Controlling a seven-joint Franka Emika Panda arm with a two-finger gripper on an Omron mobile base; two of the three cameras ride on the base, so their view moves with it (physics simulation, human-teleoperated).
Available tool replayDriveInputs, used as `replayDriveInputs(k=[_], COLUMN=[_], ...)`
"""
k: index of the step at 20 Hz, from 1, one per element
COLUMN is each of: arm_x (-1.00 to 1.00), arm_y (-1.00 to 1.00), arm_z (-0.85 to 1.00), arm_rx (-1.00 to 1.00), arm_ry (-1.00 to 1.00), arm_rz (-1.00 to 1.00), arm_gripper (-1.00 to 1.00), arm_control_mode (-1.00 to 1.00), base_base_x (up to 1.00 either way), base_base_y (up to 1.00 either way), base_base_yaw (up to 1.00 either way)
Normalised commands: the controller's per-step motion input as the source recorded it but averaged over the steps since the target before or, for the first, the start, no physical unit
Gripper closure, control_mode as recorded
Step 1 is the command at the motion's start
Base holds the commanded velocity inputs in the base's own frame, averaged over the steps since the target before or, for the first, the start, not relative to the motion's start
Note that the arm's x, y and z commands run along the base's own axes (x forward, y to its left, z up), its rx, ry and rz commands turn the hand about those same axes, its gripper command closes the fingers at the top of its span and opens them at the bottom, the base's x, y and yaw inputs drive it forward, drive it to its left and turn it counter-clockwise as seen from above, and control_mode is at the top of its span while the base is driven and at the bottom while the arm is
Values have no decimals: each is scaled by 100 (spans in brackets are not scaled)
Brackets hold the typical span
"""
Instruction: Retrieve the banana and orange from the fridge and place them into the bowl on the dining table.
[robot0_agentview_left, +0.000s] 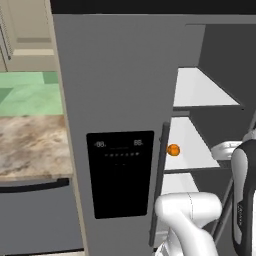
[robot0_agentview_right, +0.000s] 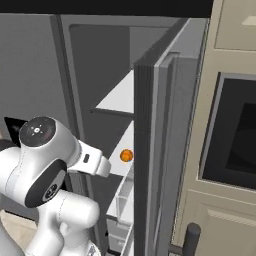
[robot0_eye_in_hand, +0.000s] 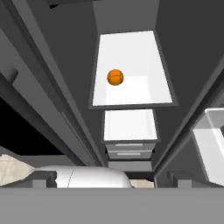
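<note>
I have the gripper spread fully wide and empty, aimed into the open fridge, because the orange sits ahead of it and well apart on a white shelf, awaiting my reach.

The left base view sits close behind the arm on its left side and looks forward at the fridge door and its open part. The right base view looks from the other side, along the open door's edge. The hand view looks straight into the fridge at the white shelves. All three see the orange on a shelf
</note>
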Motion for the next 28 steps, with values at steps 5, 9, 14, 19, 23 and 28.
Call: replayDriveInputs(k=[5,9,14,19,23,28], arm_x=[0,15,58,72,44,22], arm_y=[0,0,10,7,0,0], arm_z=[0,-6,-17,-21,-38,-61], arm_rx=[0,0,0,0,0,0], arm_ry=[0,0,0,0,0,0], arm_rz=[0,0,0,0,0,1], arm_gripper=[-100,-100,-100,-100,-100,-100], arm_control_mode=[100,-100,-100,-100,-100,-100], base_base_x=[0,3,0,0,0,0], base_base_y=[-38,-4,0,0,0,0], base_base_yaw=[0,0,0,0,0,0])
